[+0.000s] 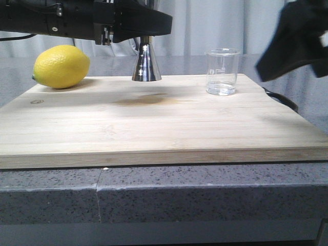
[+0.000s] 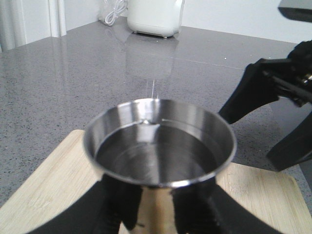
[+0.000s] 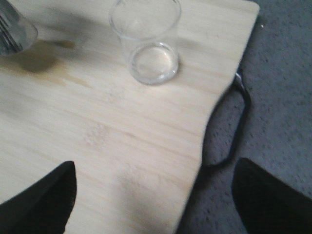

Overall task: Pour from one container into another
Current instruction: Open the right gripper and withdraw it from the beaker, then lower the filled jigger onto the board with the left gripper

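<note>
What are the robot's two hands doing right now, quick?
Left gripper: closed around the steel jigger, which has liquid in it.
Right gripper: open, holding nothing, apart from the glass beaker.

left arm (image 1: 87, 20): matte black housing, silver screws at 6 o'clock | right gripper (image 3: 151, 195): black wedge fingers (image 3: 44, 200)

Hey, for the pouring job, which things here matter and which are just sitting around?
Part of the job:
glass beaker, standing on the board
steel jigger, held by the left gripper
right gripper, open and holding nothing

Just lying about:
lemon
wooden cutting board
white appliance behind
</note>
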Controlling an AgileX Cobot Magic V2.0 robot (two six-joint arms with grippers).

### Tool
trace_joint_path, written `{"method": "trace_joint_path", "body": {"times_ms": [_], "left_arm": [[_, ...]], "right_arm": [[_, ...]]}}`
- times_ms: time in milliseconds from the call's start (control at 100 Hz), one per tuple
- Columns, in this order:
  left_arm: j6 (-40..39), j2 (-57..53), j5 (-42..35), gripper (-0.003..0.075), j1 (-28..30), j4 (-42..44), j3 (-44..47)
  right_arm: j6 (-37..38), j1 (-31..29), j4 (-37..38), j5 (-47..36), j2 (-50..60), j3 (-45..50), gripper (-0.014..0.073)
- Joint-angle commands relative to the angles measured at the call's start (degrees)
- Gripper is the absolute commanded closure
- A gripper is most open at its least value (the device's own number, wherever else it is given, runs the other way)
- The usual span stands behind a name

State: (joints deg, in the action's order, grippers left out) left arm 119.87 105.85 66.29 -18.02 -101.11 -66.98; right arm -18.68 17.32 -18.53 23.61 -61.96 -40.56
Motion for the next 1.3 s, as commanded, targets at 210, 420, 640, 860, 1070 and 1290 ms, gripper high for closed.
{"method": "trace_joint_path", "body": {"times_ms": [210, 420, 640, 860, 1070, 1290], "left_arm": [[-0.34, -3.13, 5.01, 0.0500, -0.51, -5.69, -1.72], [-0.34, -3.13, 5.01, 0.0500, -0.51, -5.69, -1.72], [-0.34, -3.13, 5.01, 0.0500, -0.51, -5.69, -1.72], [-0.34, -3.13, 5.01, 0.0500, -0.51, -5.69, -1.72], [-0.34, -3.13, 5.01, 0.0500, -0.51, -5.69, -1.72], [-0.34, -3.13, 5.11, 0.0500, -0.51, -5.69, -1.72]], "right_arm": [[15.33, -8.13, 16.43, 15.03, 11.31, -1.55, 0.0008], [17.91, -8.73, 19.69, 17.50, 19.51, -1.55, 0.0008], [18.68, -8.73, 19.69, 17.40, 24.85, -1.55, 0.0008], [18.68, -8.73, 19.69, 17.40, 25.81, -1.55, 0.0008], [18.68, -8.73, 19.69, 17.40, 25.81, -1.55, 0.0008], [18.68, -8.73, 19.69, 17.28, 25.81, -1.55, 0.0008]]}}
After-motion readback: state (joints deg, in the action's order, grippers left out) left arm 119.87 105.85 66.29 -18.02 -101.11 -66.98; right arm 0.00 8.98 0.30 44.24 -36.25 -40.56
